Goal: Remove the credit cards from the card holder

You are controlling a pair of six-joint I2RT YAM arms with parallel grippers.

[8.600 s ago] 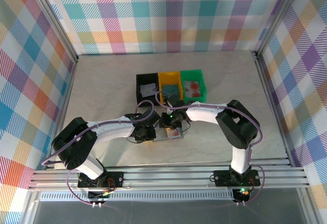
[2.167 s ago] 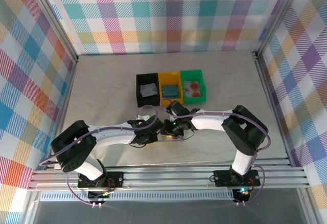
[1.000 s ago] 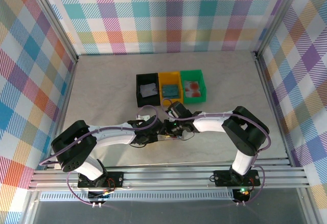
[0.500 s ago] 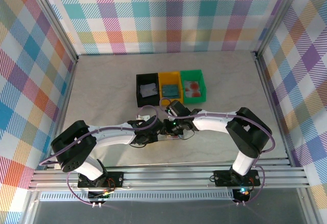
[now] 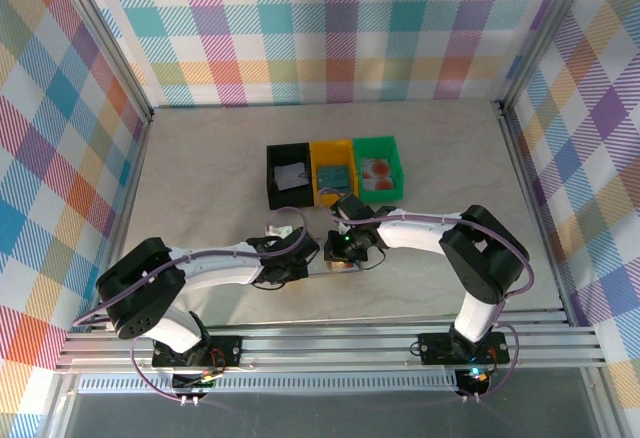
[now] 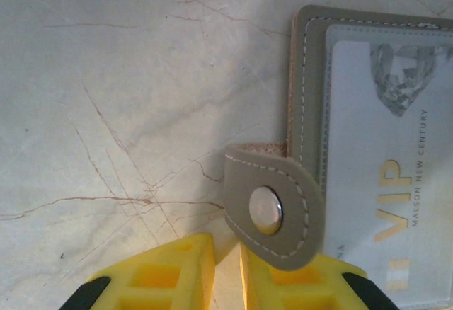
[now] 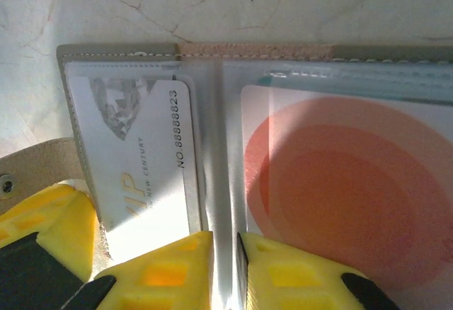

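The grey holder [image 7: 117, 52] lies open on the table [image 6: 106, 76], with a white card [image 7: 141, 154] and a pink card [image 7: 340, 182] in its pockets. The right gripper [image 7: 225, 267], fingers nearly together, sits at the centre fold, probably to work a card out. The left gripper [image 6: 226, 274], also nearly closed, rests beside the snap tab [image 6: 272, 211], likely pinning the holder flat.

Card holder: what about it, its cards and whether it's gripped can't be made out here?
- Left wrist: whether the left gripper holds the card holder; jaws nearly together beside its snap tab, contact unclear.
- Right wrist: same for the right gripper at the fold; reddish-pink card cut by right and bottom edges, teal card mostly behind it.
- Top external: holder largely under both grippers; cards too small.
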